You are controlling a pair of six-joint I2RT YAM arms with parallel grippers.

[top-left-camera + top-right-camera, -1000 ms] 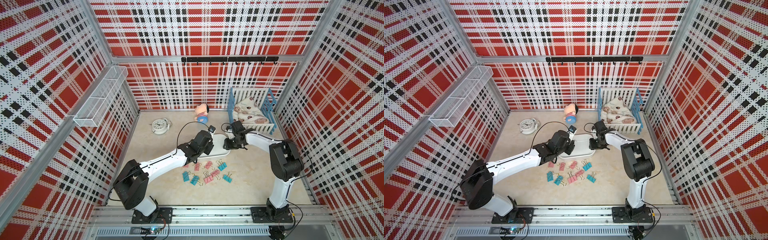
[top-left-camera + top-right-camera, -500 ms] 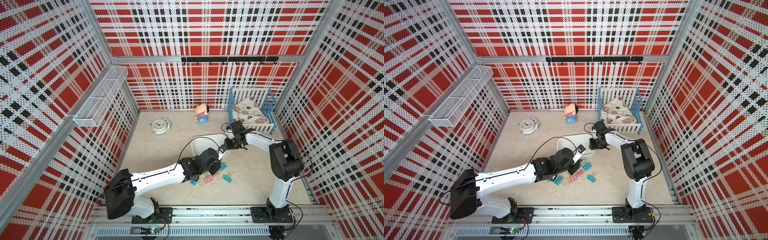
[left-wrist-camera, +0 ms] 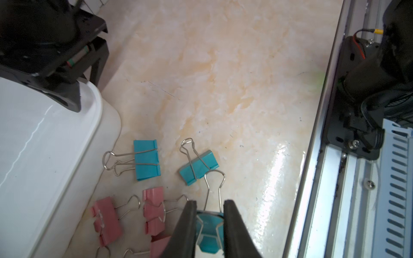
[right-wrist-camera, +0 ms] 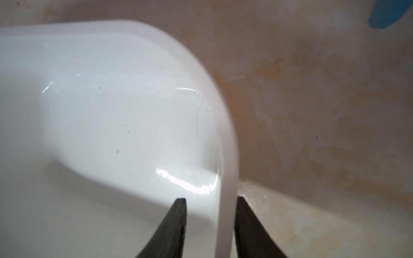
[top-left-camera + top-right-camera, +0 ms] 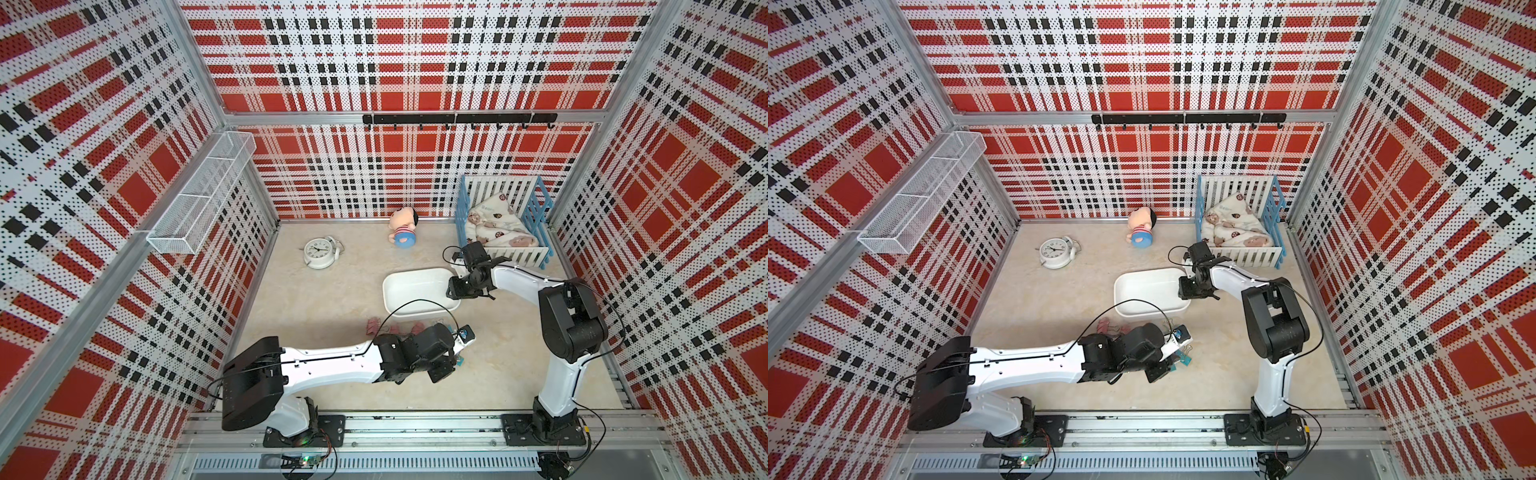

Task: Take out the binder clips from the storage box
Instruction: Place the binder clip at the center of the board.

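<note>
My left claw (image 3: pixel 210 202) pinches a teal binder clip (image 3: pixel 209 232) low over the worktop (image 3: pixel 223 78), near the other binder clips (image 3: pixel 146 159) lying beside the storage box (image 3: pixel 98 107). My right claw (image 4: pixel 210 198), part open, straddles the box wall. The box looks empty, so I judge this the last drop: part the left jaws, then lift clear.

- Both top views: high overhead, facing down, sharing the whole desk (image 5: pixel 324 299).
- Wrist views: close behind the left pincer (image 3: pixel 210 202) and right pincer (image 4: pixel 211 198), facing beyond their tips.
</note>
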